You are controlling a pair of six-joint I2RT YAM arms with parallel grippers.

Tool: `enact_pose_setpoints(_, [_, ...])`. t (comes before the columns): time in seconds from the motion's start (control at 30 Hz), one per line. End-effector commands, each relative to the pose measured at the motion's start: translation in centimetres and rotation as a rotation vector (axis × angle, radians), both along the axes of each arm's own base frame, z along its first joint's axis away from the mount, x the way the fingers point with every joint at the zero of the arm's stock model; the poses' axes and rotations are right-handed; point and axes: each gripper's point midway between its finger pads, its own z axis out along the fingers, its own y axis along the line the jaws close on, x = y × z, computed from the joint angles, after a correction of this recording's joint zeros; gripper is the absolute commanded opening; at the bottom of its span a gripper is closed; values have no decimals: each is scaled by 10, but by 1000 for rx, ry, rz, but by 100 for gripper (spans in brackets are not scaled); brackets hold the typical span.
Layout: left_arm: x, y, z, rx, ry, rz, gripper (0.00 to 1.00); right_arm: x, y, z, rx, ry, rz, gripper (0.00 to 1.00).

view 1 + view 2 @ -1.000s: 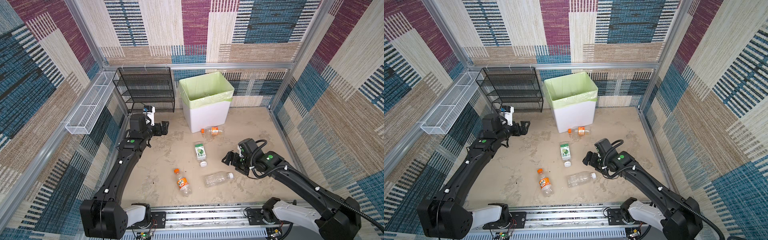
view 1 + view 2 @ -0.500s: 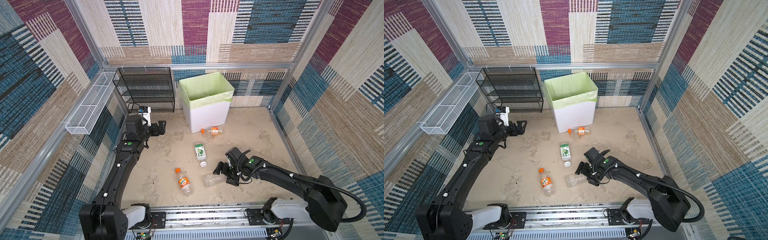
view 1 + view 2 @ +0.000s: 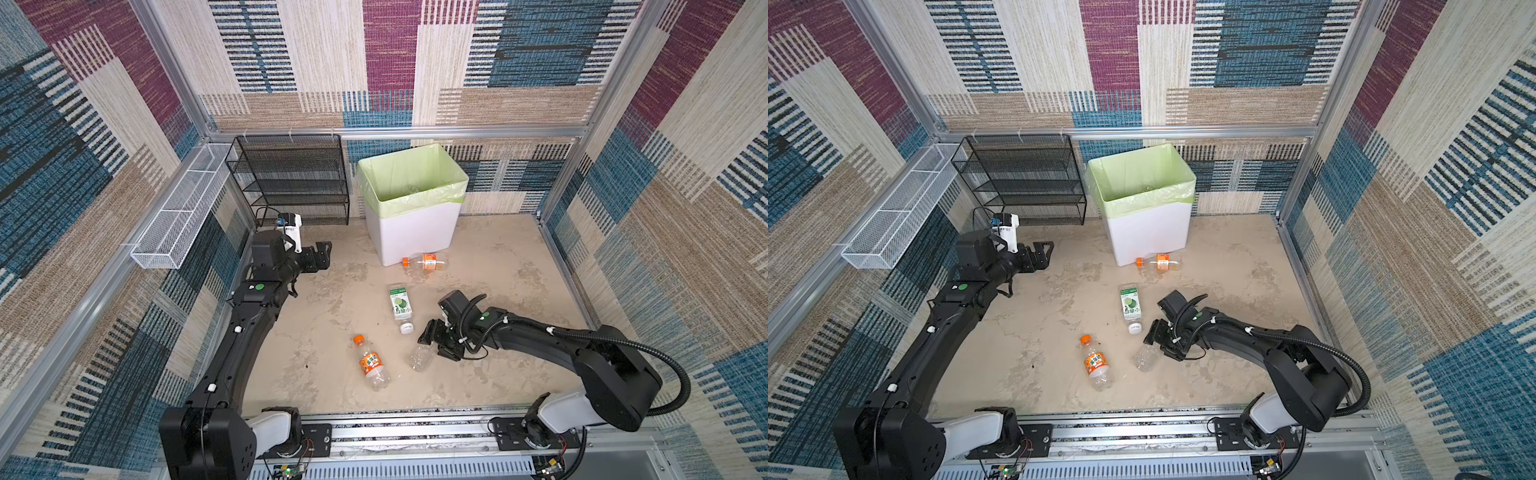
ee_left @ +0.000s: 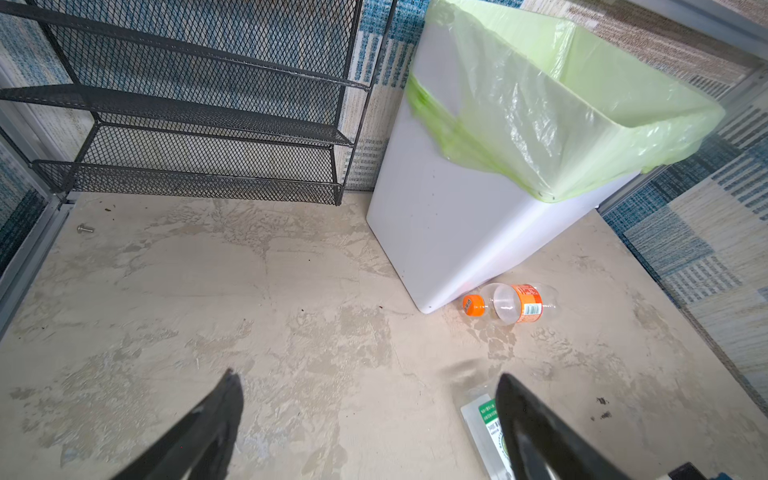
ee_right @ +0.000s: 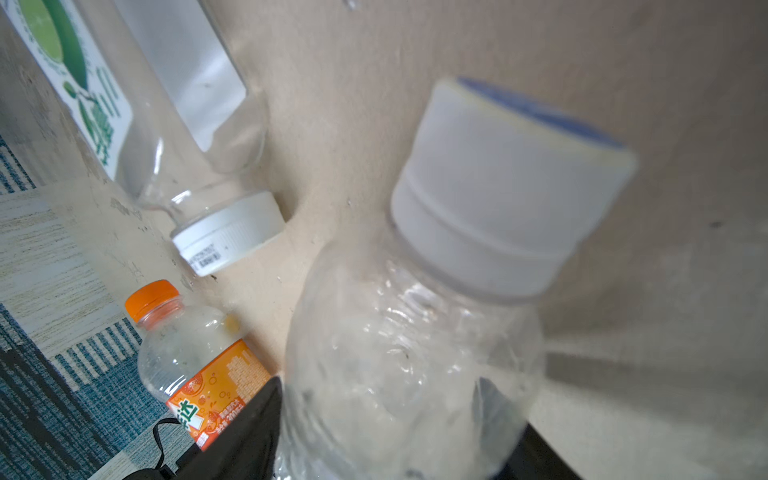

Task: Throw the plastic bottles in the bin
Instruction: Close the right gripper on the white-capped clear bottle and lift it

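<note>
Clear bottle is now pinched by right gripper, spread a second ago; lift to bin is unblocked; left gripper is kept spread

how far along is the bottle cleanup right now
Done: cannot tell; the bin shows little inside beyond its green liner. In hand: the right gripper is closed on the clear bottle, low by the floor. To do: three bottles lie loose, the orange bottle at the bin's base, the green-label bottle mid-floor, the front orange bottle. The left gripper is open and empty.
</note>
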Motion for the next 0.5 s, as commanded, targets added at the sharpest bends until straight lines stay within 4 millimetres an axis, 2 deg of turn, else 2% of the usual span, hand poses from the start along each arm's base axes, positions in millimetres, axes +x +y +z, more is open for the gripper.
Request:
enact_pose_setpoints(0.0, [3, 1, 3, -3, -18, 7, 95, 14, -13, -5, -53, -53, -21, 66])
enact_pose_setpoints(0.1, [3, 1, 1, -3, -14, 4, 95, 30, -24, 0, -61, -102, -43, 65])
enact_pose_setpoints(0.2, [3, -1, -1, -9, -8, -4, 94, 53, -43, 12, -82, -172, -79, 63])
enact_pose_setpoints(0.3, [4, -3, -5, -27, -4, -14, 94, 81, -59, 38, -98, -291, -108, 63])
enact_pose_setpoints(0.47, [8, -9, -11, -51, 11, -34, 93, 134, -71, 105, -171, -599, -22, 65])
